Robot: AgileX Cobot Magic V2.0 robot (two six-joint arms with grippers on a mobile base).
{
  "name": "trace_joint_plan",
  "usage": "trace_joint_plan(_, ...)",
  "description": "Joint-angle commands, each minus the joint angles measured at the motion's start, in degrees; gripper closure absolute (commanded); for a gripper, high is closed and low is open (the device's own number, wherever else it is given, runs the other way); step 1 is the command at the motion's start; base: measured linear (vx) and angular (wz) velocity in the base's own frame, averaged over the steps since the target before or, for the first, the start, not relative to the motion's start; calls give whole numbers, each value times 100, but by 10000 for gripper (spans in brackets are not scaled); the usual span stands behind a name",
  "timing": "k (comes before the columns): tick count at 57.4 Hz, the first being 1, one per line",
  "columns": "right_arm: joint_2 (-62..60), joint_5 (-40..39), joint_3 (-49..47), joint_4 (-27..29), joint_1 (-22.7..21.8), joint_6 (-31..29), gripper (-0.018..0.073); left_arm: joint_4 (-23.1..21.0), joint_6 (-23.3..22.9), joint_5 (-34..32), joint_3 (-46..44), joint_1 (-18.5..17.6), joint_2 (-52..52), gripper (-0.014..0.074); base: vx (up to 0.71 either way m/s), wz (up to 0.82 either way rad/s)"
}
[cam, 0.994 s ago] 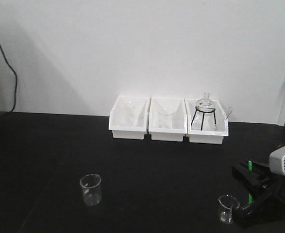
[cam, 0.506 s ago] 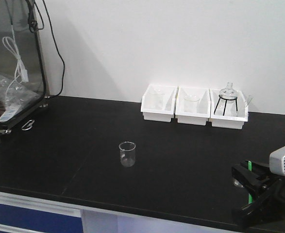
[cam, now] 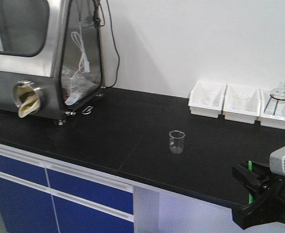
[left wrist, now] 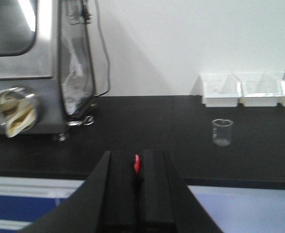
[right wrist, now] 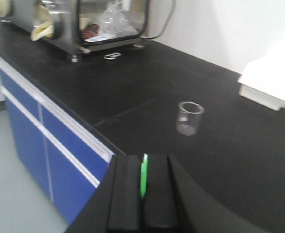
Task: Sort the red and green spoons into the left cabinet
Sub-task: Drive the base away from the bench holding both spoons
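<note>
Slipping is the risk if the robot jolts: the left gripper (left wrist: 138, 156) pinches a thin red plastic spoon (left wrist: 137, 165) and the right gripper (right wrist: 143, 160) a thin green plastic spoon (right wrist: 143, 177), both beside the black tabletop (cam: 132, 121), blue cabinets in sight.

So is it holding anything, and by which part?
Left jaws pinch a red spoon, right jaws a green spoon. Only a sliver of each shows, so the gripped part cannot be told.
</note>
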Motion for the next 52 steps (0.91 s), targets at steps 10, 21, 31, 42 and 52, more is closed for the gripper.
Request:
trace_joint_plan(10, -95, -291, -154, 54, -21, 23, 565, -46, -31, -496, -154, -20, -21, 603, -6, 50)
trace_joint_plan(21, -95, -286, -154, 54, -21, 23, 565, -46, -31, -496, -154, -20, -21, 603, 0, 65)
trace_joint_plan(31, -95, -286, -154, 54, -21, 23, 565, -46, -31, -496, -154, -20, -21, 603, 8, 93)
trace_joint_plan(42, -95, -286, -154, 54, -21, 23, 565, -46, -31, -496, -154, -20, -21, 603, 15, 101)
trace_joint_plan(52, -95, -286, -154, 54, -21, 23, 565, -46, -31, -496, -154, -20, -21, 603, 19, 79)
